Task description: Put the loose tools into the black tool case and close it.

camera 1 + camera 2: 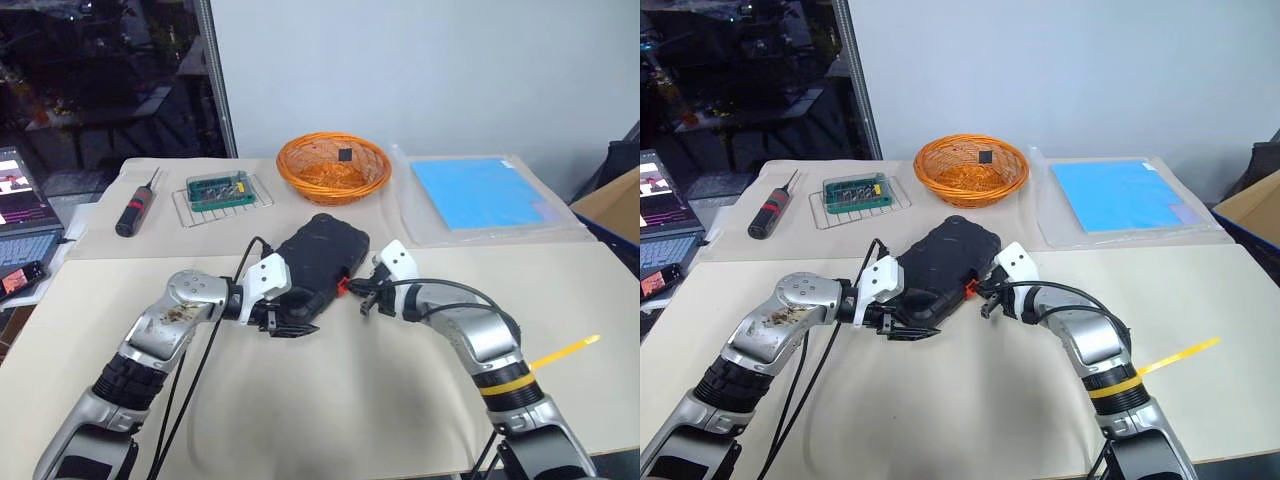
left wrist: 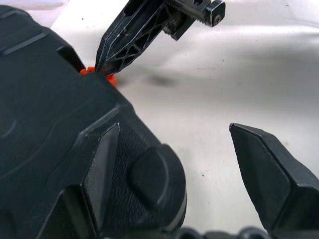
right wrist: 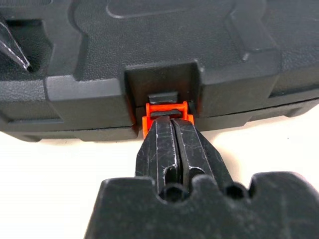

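The black tool case [image 1: 320, 250] lies shut on the beige table, its lid down and its small orange latch [image 3: 167, 112] on the near edge. My right gripper [image 3: 172, 123] is shut, and its joined tips press against that latch. My left gripper [image 1: 290, 322] is open at the case's near left corner. One of its fingers [image 2: 102, 164] rests on the case's shell, and the other finger [image 2: 264, 169] hangs over bare table. The right gripper [image 2: 107, 62] meets the orange latch in the left wrist view too. The loose tools are out of view.
Behind the case are an orange wicker basket [image 1: 333, 165], a green-topped wire tray [image 1: 222, 192] and a fat black screwdriver with a red band [image 1: 135, 208]. A blue sheet in a clear sleeve [image 1: 478, 192] lies back right. A laptop [image 1: 20, 215] sits far left, and a yellow strip [image 1: 565, 350] sticks out from the band on my right arm.
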Tool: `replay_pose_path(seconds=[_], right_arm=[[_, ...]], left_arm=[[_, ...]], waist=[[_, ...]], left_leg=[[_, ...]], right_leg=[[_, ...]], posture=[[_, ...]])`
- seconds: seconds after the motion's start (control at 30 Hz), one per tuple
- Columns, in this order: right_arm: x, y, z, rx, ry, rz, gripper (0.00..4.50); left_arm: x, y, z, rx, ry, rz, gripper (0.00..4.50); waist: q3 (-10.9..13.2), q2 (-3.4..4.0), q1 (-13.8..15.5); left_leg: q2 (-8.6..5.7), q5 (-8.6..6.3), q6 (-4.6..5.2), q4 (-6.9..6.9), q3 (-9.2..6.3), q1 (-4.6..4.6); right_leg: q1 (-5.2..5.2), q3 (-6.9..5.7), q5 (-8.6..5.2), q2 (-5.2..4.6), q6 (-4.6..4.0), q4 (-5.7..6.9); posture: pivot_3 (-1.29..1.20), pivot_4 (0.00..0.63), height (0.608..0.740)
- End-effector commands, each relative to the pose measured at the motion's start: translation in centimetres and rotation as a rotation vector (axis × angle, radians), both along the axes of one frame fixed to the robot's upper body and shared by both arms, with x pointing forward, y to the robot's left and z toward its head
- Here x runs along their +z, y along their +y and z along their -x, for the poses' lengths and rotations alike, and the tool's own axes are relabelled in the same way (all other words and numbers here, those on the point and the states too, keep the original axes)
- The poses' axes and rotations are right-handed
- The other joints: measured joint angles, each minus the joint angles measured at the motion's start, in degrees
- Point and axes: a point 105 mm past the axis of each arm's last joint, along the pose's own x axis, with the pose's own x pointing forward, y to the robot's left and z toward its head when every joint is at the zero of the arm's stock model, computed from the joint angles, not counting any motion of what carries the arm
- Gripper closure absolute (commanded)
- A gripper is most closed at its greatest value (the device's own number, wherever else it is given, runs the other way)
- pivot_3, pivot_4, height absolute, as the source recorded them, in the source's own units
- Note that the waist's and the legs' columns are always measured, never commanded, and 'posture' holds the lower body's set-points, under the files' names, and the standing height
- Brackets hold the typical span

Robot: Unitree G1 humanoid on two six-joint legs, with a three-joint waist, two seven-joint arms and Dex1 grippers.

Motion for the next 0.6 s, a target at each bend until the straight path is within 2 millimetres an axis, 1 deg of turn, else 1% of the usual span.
replay_pose_path(seconds=[0.03,0.1,0.17,0.2,0.23,0.27,0.3,0.37,0.43,0.53,0.6], right_arm=[[2.3,-0.3,-0.1,-0.018,-0.056,-0.103,4.47],[3.5,-1.1,0.9,-0.005,-0.061,-0.152,4.47],[4.3,-1.9,1.7,-0.016,-0.065,-0.184,4.47],[4.4,-2.2,2.3,-0.009,-0.058,-0.191,4.03],[4.2,-2.3,3.0,0.001,-0.046,-0.19,3.83],[3.9,-2.4,3.5,0.009,-0.033,-0.186,3.47],[3.7,-2.4,3.7,0.012,-0.025,-0.183,3.15],[2.5,-2.6,3.4,-0.029,-0.012,-0.153,2.54],[1.8,-2.5,3.1,-0.039,-0.004,-0.133,1.92],[1.2,-2.0,2.7,-0.031,0.002,-0.118,1.92],[0.8,-1.8,2.2,-0.03,0.003,-0.113,1.92]], left_arm=[[-2.1,0.2,0.5,0.016,0.084,-0.038,0.72],[-2.1,0.3,0.5,0.022,0.084,-0.038,0.72],[-2.2,0.3,0.5,0.026,0.085,-0.037,0.72],[-2.2,0.4,0.5,0.029,0.087,-0.037,0.72],[-2.3,0.4,0.5,0.032,0.088,-0.038,0.72],[-2.3,0.4,0.5,0.033,0.088,-0.04,0.72],[-2.4,0.5,0.4,0.034,0.088,-0.041,0.72],[-2.5,0.6,0.4,0.032,0.089,-0.049,0.72],[-2.5,0.7,0.3,0.031,0.09,-0.054,0.72],[-2.5,0.8,0.2,0.029,0.089,-0.061,0.72],[-2.4,0.9,0.2,0.028,0.088,-0.063,0.72]], waist=[[0.03,0.03,-0.01],[0.15,0.18,0.37],[0.2,0.28,0.66],[0.2,0.28,0.8],[0.2,0.29,0.95],[0.2,0.28,1.08],[0.19,0.29,1.28],[0.19,0.28,1.48],[0.2,0.3,1.54],[0.2,0.3,1.58],[0.2,0.3,1.53]], left_leg=[[0.0,-0.01,-0.02,0.0,0.0,-0.01],[-0.01,0.0,-0.05,-0.01,0.0,-0.08],[-0.07,0.0,-0.06,-0.02,0.02,-0.25],[-0.09,0.0,-0.07,-0.03,0.02,-0.31],[-0.11,-0.04,-0.09,-0.04,0.01,-0.45],[-0.13,-0.04,-0.03,-0.05,-0.02,-0.53],[-0.12,-0.06,0.24,-0.02,-0.03,-0.54],[-0.12,-0.2,0.31,-0.04,-0.03,-0.63],[-0.13,-0.29,0.3,-0.04,-0.02,-0.68],[-0.11,-0.28,0.29,-0.02,-0.02,-0.76],[-0.1,-0.26,0.28,-0.02,-0.02,-0.77]], right_leg=[[-0.06,-0.01,0.02,0.0,0.03,0.01],[-0.17,-0.04,0.11,0.03,0.05,0.02],[-0.29,-0.05,0.21,0.02,0.05,0.02],[-0.28,-0.04,0.31,0.02,0.2,0.02],[-0.31,-0.05,0.48,0.02,0.03,-0.01],[-0.35,-0.08,0.55,0.01,-0.09,-0.03],[-0.39,-0.09,0.55,0.03,-0.11,-0.03],[-0.44,-0.15,0.44,0.01,-0.14,-0.09],[-0.49,-0.18,0.36,-0.01,-0.18,-0.1],[-0.57,-0.2,0.16,0.02,-0.46,-0.1],[-0.59,-0.2,0.13,0.03,-0.46,-0.08]], posture=[[0.0,0.15,0.74],[0.0,0.15,0.74],[0.0,0.15,0.74],[0.0,0.15,0.74],[0.0,0.15,0.74],[0.0,0.15,0.74],[0.0,0.15,0.74],[0.0,0.15,0.74],[0.0,0.15,0.74],[0.0,0.15,0.74],[0.0,0.15,0.74]])
